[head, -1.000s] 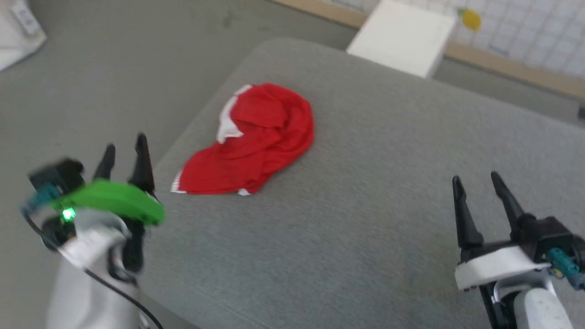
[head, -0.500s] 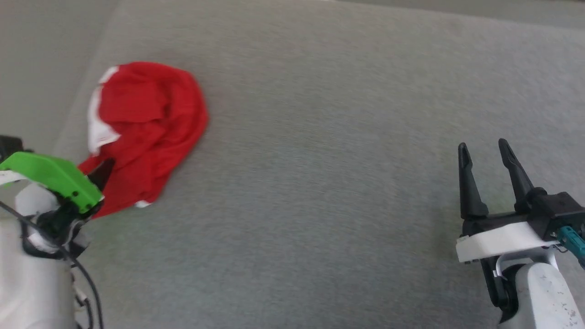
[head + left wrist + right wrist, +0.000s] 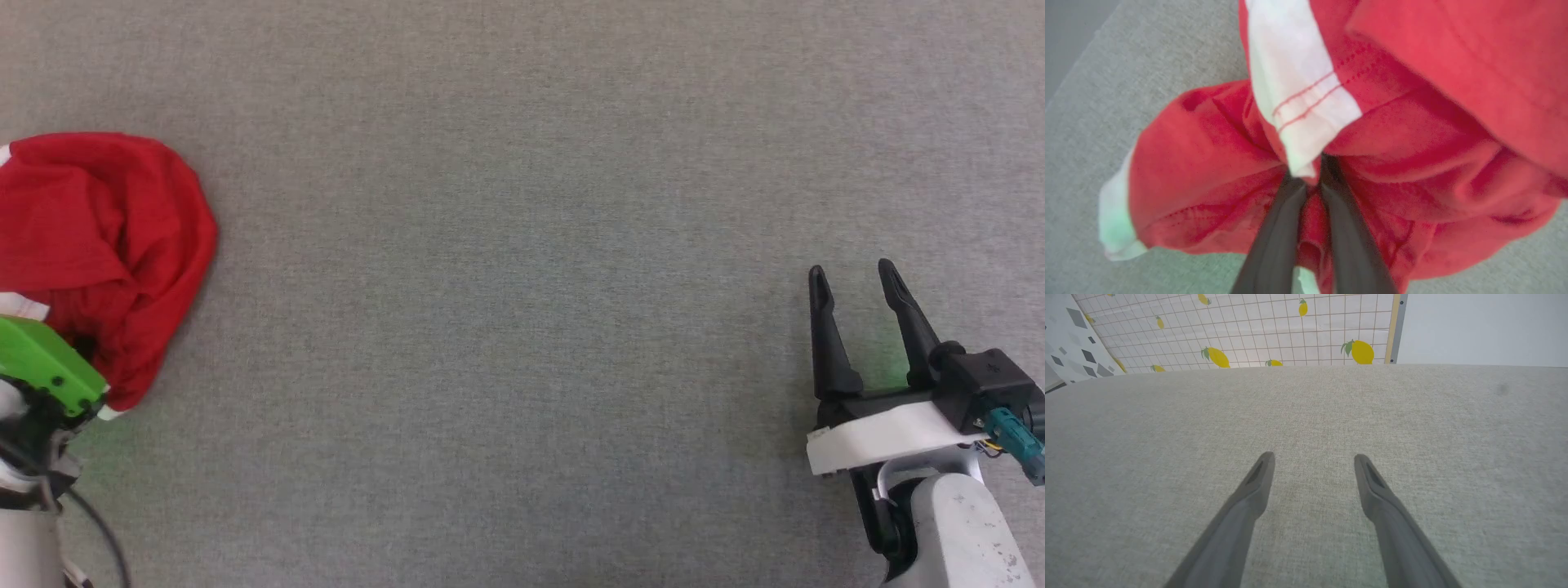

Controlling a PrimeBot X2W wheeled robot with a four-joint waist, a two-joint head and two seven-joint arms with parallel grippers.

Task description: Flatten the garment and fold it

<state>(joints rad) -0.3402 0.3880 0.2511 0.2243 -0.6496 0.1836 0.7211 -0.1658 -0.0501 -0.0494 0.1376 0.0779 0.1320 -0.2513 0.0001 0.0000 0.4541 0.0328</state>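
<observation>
**Head view.** The garment [image 3: 102,245] is lying crumpled in a red heap on the grey fabric-covered table [image 3: 522,204]. A green wrist cover [image 3: 41,363] on the left arm is overlapping the garment's near edge and is hiding the fingers beneath it. The right claw [image 3: 852,271] is hovering well apart from the garment, far to its right, with its fingers pointing away from the robot and a wide gap between them. It is holding nothing.

**Left wrist view.** This view is supplying the grip detail. The left claw [image 3: 1310,173] is standing narrow, its two dark fingers converging on a fold of the garment [image 3: 1208,196] with red fabric pinched between them. A white hem corner [image 3: 1302,102] with red stitching is lying just above the fingertips. A second white hem strip [image 3: 1114,220] is running along the garment's left side. Beyond the garment, at the upper left, the table [image 3: 1106,102] is ending at an edge, with a darker grey floor [image 3: 1065,24] past it.

**Right wrist view.** This view is supplying the room. The right claw [image 3: 1314,457] is angling down over bare table [image 3: 1306,408], fingers spread wide. Behind the table's far edge a white grid-tiled wall with yellow lemon prints [image 3: 1290,326] is standing, with a plain pale panel [image 3: 1482,326] beside it.
</observation>
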